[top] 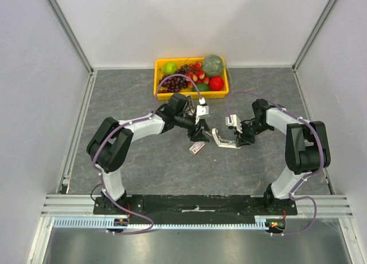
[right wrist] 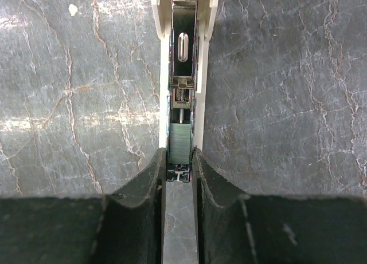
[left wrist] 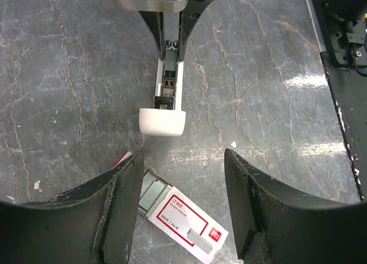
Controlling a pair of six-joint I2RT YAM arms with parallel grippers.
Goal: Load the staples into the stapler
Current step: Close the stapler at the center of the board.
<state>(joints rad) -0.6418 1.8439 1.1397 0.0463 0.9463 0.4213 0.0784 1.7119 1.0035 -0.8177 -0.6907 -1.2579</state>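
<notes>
White card, red border, red corner square: staples (left wrist: 183,221), a small flat rectangular box, inner tray slid partway out, thin grey metallic strips (left wrist: 152,195) showing inside. Flat on grey marbled stone-look surface (left wrist: 74,75), low between left jaws, one corner hidden behind a finger; contact not discernible. Left jaws spread wide, holding nothing; pads (left wrist: 123,201) black, rough-edged. Just beyond box: stapler (left wrist: 163,106), glossy white plastic, rounded nose, opened up, steel channel and spring exposed. Right jaws narrow, clamped on stapler's sides at end away from nose. Right wrist view: ribbed grey block (right wrist: 179,141) seated in channel, steel plate (right wrist: 182,46) with oval slot beyond it.
</notes>
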